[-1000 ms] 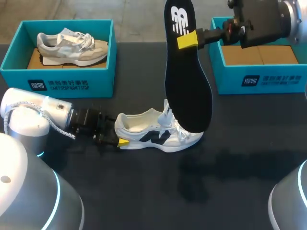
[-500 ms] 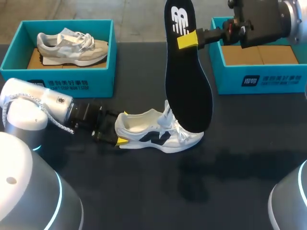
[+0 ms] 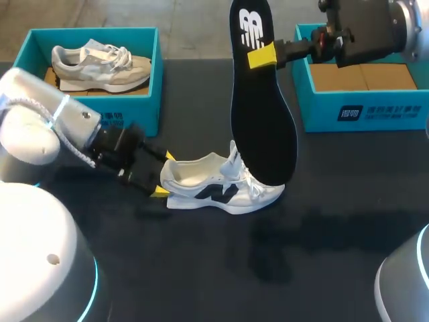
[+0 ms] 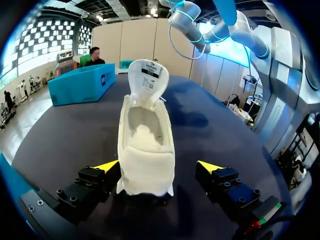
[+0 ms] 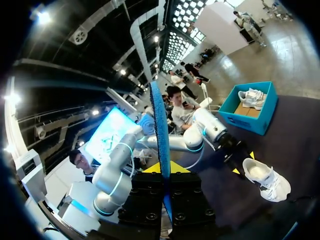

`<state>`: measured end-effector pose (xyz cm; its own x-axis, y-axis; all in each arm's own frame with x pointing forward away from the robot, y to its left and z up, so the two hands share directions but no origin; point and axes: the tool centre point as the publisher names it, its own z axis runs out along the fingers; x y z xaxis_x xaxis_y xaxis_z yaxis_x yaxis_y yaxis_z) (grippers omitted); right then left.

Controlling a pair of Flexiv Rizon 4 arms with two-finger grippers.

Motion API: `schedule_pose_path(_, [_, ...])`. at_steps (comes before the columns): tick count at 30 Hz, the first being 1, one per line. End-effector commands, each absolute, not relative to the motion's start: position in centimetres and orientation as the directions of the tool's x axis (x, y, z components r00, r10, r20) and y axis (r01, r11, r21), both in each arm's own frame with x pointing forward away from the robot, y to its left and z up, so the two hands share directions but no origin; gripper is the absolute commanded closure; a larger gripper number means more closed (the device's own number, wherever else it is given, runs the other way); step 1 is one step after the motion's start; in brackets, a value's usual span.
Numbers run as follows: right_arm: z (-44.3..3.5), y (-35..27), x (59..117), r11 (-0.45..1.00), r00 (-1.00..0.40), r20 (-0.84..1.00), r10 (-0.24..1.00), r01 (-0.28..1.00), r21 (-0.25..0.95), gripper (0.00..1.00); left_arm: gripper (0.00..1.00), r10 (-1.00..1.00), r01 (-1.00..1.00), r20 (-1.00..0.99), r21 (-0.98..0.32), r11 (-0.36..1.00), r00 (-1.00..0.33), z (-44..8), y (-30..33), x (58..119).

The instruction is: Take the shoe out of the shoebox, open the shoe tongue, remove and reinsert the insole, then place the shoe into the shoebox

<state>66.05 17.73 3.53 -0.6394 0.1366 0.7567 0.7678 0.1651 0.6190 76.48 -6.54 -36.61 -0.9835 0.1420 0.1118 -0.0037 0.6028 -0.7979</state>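
- Holding the insole [image 3: 263,114] up off the worktop [image 3: 335,221], our right tool [image 3: 263,56] is shut narrow on it near its upper end. The insole hangs almost upright, and in the head view its wide lower end overlaps the shoe's laces.
- From the right wrist we see the insole [image 5: 161,130] edge-on between the yellow tips of the right tool [image 5: 164,167], with a finger against each face.
- The shoe [image 3: 224,182], white with dark side marks, stands on its sole on the worktop. It is between the two boxes and outside both, with its toe toward our right.
- Our left tool [image 3: 163,174] is at the shoe's heel, spread wide, with one yellow tip on either side of the heel.
- From the left wrist the shoe [image 4: 146,145] lies heel-first between the fingers of the left tool [image 4: 159,167]. One fingertip [image 4: 107,166] is just beside the heel, and we cannot tell whether it touches. The other stands well apart from the shoe.
- The tongue [image 4: 148,80] stands up at the far end of the opening, and the pale inside of the shoe shows.
- The left box [image 3: 80,107] holds a grey shoe [image 3: 100,64].
- The right box [image 3: 362,111] shows its cardboard floor.
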Motion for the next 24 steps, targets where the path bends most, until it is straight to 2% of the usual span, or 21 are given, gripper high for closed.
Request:
schedule_pose_path(1, [3.52,18.04,66.27,0.168,-0.638,0.757,0.139,0.769,0.617,1.0,0.0,0.155,0.011,0.137,-0.714,0.7,-0.978,-35.25,-6.3,76.28])
schedule_pose_path(5, [3.52,18.04,66.27,0.168,-0.638,0.757,0.139,0.769,0.617,1.0,0.0,0.14,0.006,0.149,-0.665,0.747,-0.979,-34.74,-6.26,75.94])
schedule_pose_path(21, [3.52,18.04,66.27,0.168,-0.638,0.757,0.139,0.769,0.617,1.0,0.0,0.131,0.006,0.14,-0.66,0.751,-0.982,-34.39,-6.01,75.9])
schedule_pose_path(24, [3.52,18.04,66.27,0.168,-0.638,0.757,0.139,0.769,0.617,1.0,0.0,0.119,-0.007,0.162,-0.62,0.785,-0.98,-34.28,-6.31,75.93])
